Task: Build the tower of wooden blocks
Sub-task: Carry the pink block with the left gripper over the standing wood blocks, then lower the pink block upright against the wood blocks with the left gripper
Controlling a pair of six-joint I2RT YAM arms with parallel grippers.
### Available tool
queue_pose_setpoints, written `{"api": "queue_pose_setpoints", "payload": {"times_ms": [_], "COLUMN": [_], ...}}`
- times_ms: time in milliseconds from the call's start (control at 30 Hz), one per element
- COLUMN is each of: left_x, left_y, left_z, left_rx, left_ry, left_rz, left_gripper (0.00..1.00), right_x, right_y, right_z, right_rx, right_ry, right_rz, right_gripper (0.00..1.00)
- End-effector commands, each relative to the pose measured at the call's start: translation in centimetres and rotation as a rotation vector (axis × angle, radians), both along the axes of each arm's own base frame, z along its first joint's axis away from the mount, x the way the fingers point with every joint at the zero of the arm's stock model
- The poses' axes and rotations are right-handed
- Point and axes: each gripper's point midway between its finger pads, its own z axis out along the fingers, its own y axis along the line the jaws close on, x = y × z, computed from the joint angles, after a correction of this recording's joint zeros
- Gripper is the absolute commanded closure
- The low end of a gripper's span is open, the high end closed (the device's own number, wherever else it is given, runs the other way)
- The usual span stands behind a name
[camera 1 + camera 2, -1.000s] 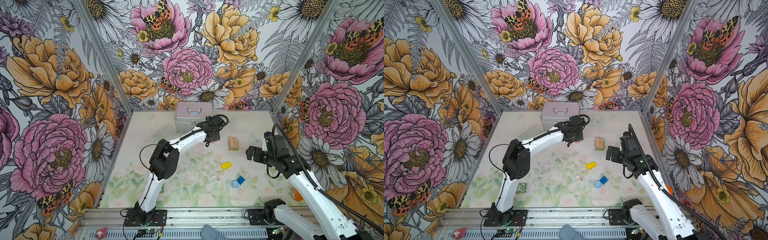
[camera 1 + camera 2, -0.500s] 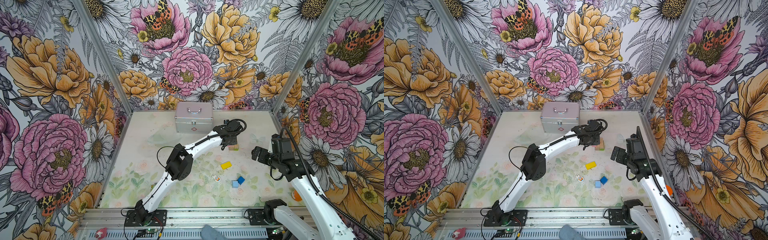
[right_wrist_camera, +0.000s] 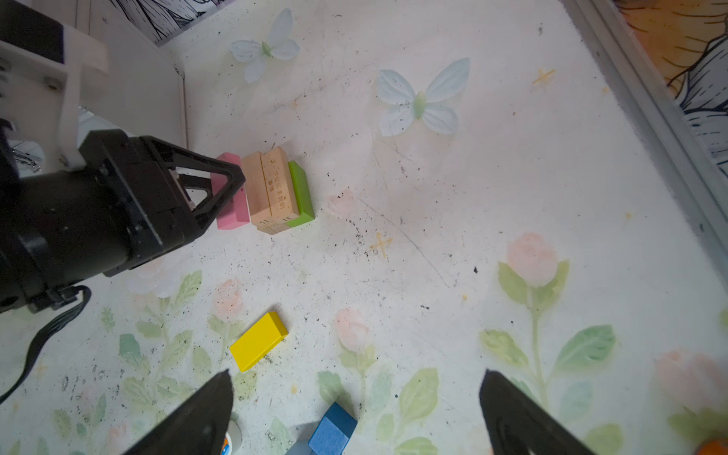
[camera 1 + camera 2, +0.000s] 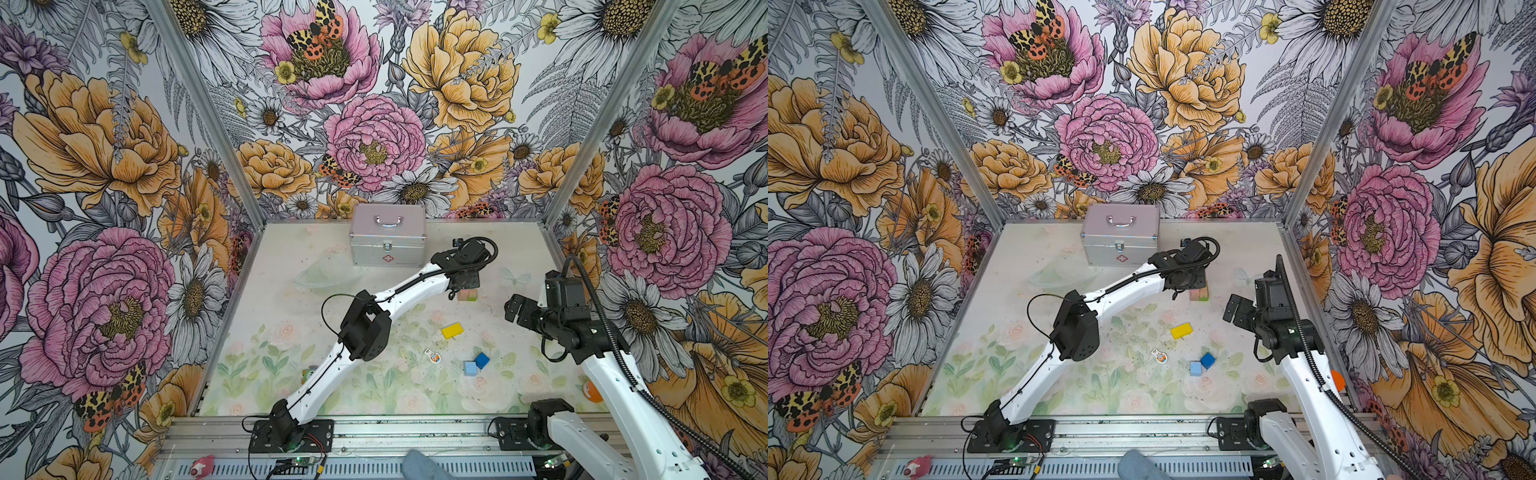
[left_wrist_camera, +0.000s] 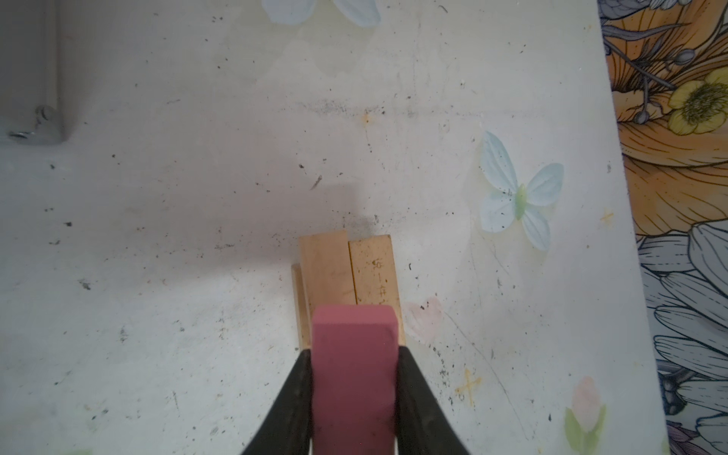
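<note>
- Wood blocks (image 4: 467, 295), both top views: a small cluster stands on the surface (image 4: 291, 332) toward the far right. It is in front and to the right of the silver metal case (image 4: 388, 237). The left arm's wrist hangs right over it, so only part of the tan blocks and a green edge show.
- Loose blocks nearer the front: yellow block (image 4: 452, 331), and dark blue cube (image 4: 482, 360) just beside light blue cube (image 4: 470, 368). A flat cartoon figure piece (image 4: 433, 355) lies to their left. All are well apart from the cluster.
- Right tool (image 4: 515, 309), top views: raised off the surface to the right of the cluster, touching no block.
- Left wrist view: left tool (image 5: 353, 352) is clamped on the pink block (image 5: 352, 378), with a black finger (image 5: 291, 402) on each long face. Just past the pink end, two tan blocks (image 5: 346, 272) sit side by side, touching. One carries printed characters.
- Right wrist view: the pink block stands on edge against one side of the tan pair, and the green block (image 3: 301, 193) sits flush on the opposite side. I cannot tell whether the pink block rests on the surface or hangs just above it.
- Same view: the right tool's fingers (image 3: 205, 413) are spread wide with nothing between them. The yellow block lies beyond the tips. The dark blue cube shows in the gap, down on the surface, untouched.
</note>
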Motion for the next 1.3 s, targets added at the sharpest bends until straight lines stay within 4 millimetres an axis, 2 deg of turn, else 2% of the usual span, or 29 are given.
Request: {"api": "queue_pose_setpoints", "payload": {"times_ms": [0, 367, 733, 1267], "left_x": [0.2, 0.9, 1.3, 1.6], "left_y": [-0.4, 0.2, -0.2, 0.4], "left_z": [-0.2, 0.9, 0.6, 0.0], "left_rx": [0.009, 0.04, 0.025, 0.049], "left_ry": [-0.02, -0.084, -0.08, -0.08], "left_rz": [0.013, 0.046, 0.045, 0.055], "left_gripper": [0.74, 0.7, 0.69, 0.66], "right_x": [0.1, 0.1, 0.2, 0.3], "right_y": [0.0, -0.3, -0.4, -0.6], "right_z": [0.6, 0.3, 0.0, -0.1], "right_rx": [0.021, 0.014, 0.02, 0.027], "right_ry": [-0.031, -0.026, -0.023, -0.022], "right_rz": [-0.013, -0.02, -0.023, -0.027], "right_gripper": [0.0, 0.0, 0.0, 0.0]}}
